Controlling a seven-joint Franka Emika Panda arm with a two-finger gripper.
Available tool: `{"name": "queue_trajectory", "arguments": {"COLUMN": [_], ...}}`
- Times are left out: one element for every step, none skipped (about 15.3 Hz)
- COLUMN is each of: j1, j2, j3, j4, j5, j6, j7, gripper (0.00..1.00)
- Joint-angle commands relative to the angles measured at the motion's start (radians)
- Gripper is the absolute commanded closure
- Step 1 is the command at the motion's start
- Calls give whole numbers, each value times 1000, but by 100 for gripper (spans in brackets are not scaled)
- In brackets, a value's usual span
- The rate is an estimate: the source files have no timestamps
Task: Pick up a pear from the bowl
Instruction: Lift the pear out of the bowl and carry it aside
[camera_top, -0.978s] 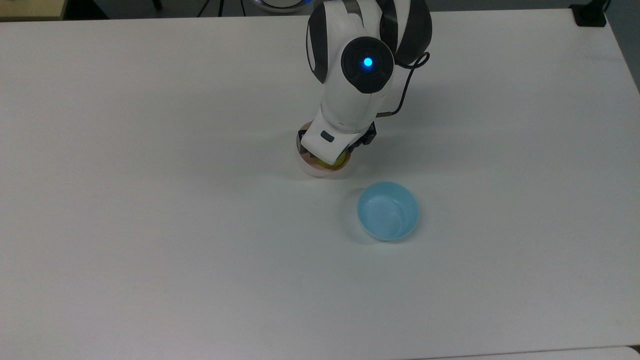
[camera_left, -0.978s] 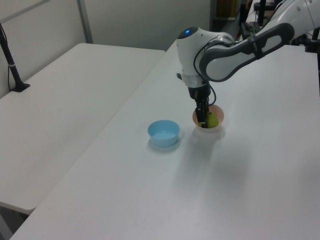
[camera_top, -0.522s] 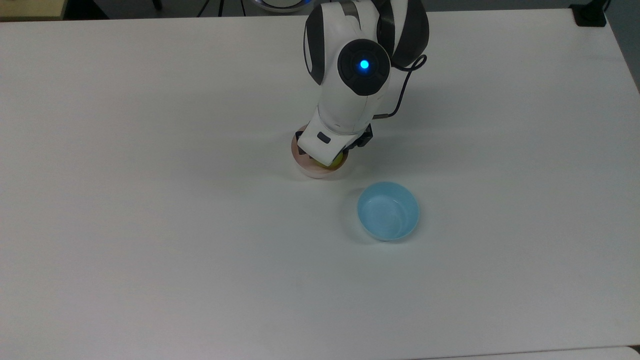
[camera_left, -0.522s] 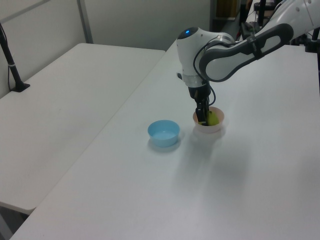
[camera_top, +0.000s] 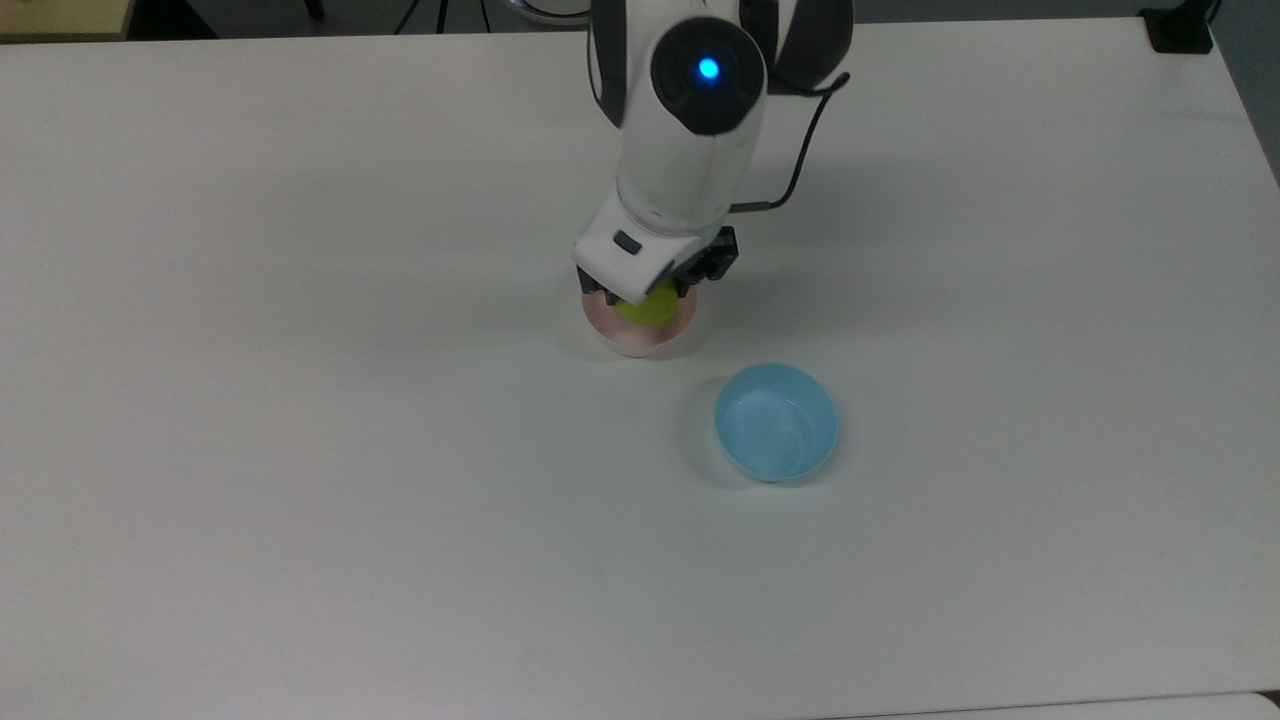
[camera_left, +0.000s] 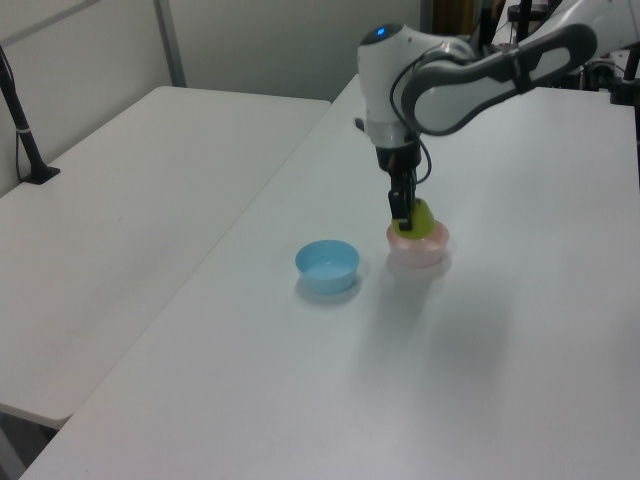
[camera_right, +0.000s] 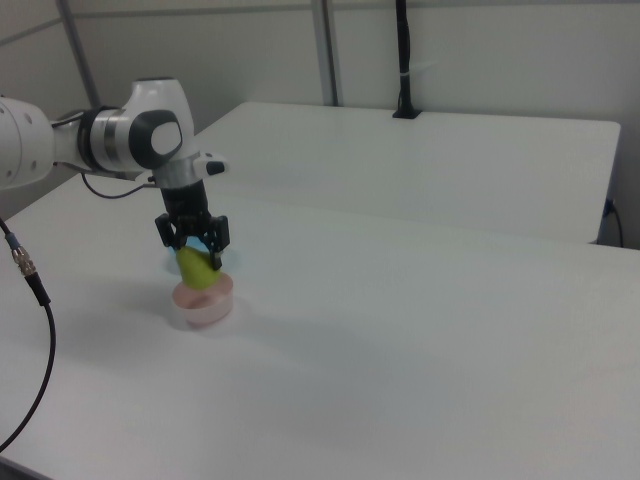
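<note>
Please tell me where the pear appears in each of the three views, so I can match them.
Top view: pear centre, under the gripper.
Left view: pear right of centre.
Right view: pear at the right view's left.
Shared landmark: the pink bowl directly beneath it.

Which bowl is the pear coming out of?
On the white table, look under the arm's gripper, which holds the pear. The pink bowl sits directly beneath it. The blue bowl stands apart with nothing inside.
</note>
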Motion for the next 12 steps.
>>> {"name": "queue_trajectory", "arguments": {"j1": [-54,-72,-112,-143,-175,-202,-236,-252,-262,-275,-285,-290], "j2": [-50,-53,-54,-53,-51,-48,-39,-35,-28,-18,-10,13], "j3": [-5,-8,-11,-11,-11,-10,-10,-10,-10,-10,-10,-10], "j4": [11,19,31,32,32,31,29,26,22,23,22,23], "j5": [24,27,27,29,29,27,27,27,26,26,26,19], "j6": [-43,-43,-43,-43,-40,-35,-31,-28,-23,-19,-17,1], "j7": [-17,-27,-46,-62,-79,-95,-120,-134,-143,-154,-155,-155], "gripper": [48,48,48,48,48,47,46,46,45,45,45,43]}}
